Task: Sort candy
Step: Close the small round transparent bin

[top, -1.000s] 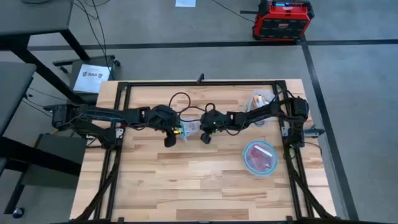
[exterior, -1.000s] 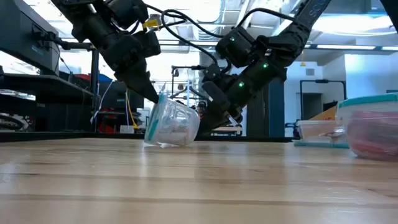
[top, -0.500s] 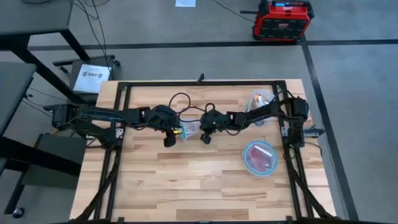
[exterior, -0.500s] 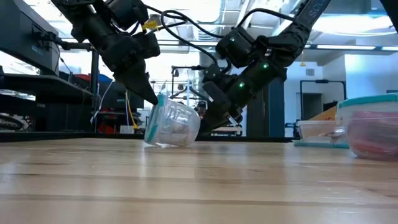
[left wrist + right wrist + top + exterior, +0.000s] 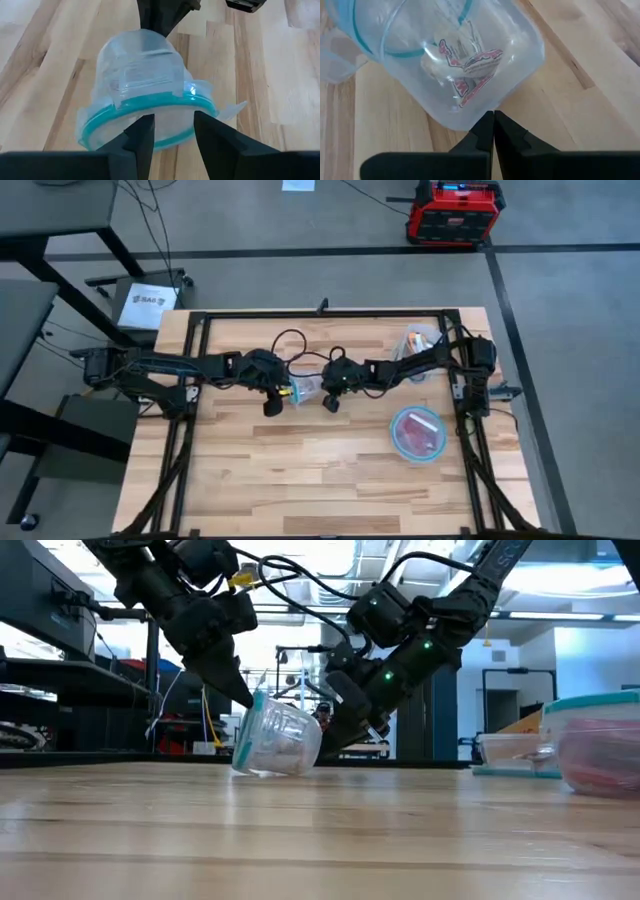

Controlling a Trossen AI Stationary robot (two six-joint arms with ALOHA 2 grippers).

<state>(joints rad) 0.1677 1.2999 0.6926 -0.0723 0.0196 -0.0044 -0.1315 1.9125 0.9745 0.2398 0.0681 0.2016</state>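
Arms meet just above the centre of the high view. From the left, the left gripper (image 5: 170, 137) has its fingers spread a little on the blue rim of a clear tub (image 5: 278, 738), apparently pinning the tipped tub on the table (image 5: 300, 480). To its right, the right gripper (image 5: 493, 131) has its fingers pressed together, holding nothing, its tip at the tub's base, seemingly to nudge it. A few white and red candies lie inside. Lower right sits a tub of red candy (image 5: 417, 432).
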